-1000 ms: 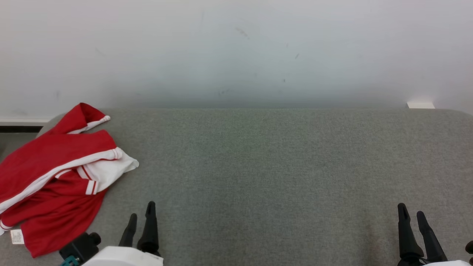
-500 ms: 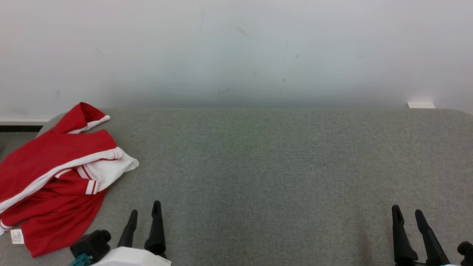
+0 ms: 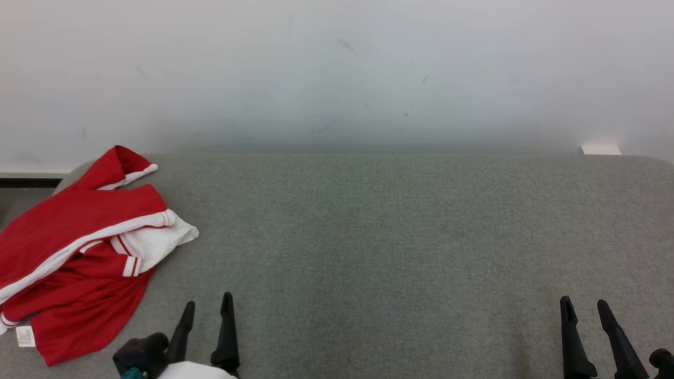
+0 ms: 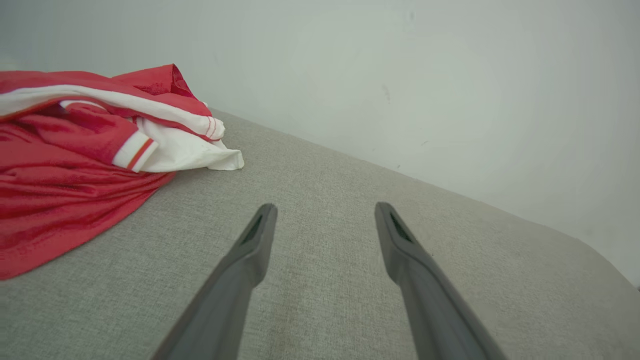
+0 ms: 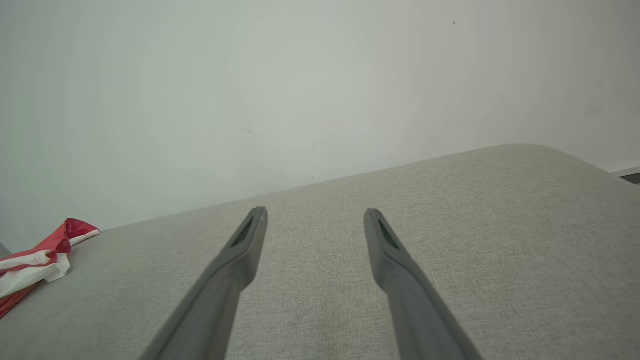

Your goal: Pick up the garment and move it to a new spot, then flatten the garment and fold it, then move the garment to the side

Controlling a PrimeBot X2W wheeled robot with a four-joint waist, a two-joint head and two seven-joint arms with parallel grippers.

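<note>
A red garment (image 3: 68, 252) with white trim lies crumpled at the left end of the grey padded surface (image 3: 379, 237). In the left wrist view the garment (image 4: 75, 165) spreads to the left of my fingers. My left gripper (image 3: 208, 305) hovers low at the front, just right of the garment, open and empty; its fingers (image 4: 250, 245) stand wide apart over bare fabric. At the front right, my right gripper (image 3: 583, 305) is open and empty too, far from the garment (image 5: 35, 262), which shows at that wrist view's left edge.
A white wall (image 3: 337, 73) rises directly behind the surface. The surface's left end rounds off beside the garment, with a dark floor strip (image 3: 26, 183) beyond. A small white block (image 3: 600, 150) sits at the back right corner.
Both grippers have drawn back toward the bottom edge of the head view, the left one shifting slightly right. The garment has not moved.
</note>
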